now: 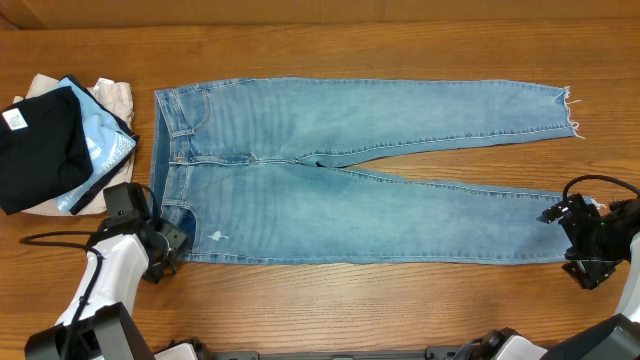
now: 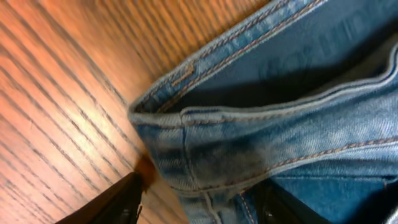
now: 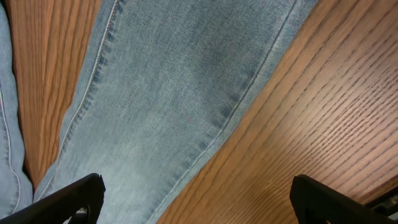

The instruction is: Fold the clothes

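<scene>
- Jeans (image 1: 350, 170): 1 pair, faded light-blue denim, laid flat on the wooden worktop (image 1: 400, 310); waistband at left, 2 legs running right, hems frayed.
- Left end effector (image 2: 199, 208): fingers spread, with the waistband's near corner between them.
- Right end effector (image 3: 196, 202): fingers wide apart above the near leg's edge.
- Just left of the waistband, 3 piled cloths: 1 black garment (image 1: 40, 150) with white tag, 1 cyan cloth (image 1: 108, 145), 1 beige cloth (image 1: 115, 97).

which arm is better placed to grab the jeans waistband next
Left. The left gripper is open astride the jeans at the waistband corner; the right gripper is open at the far end, by the leg hem.
</scene>
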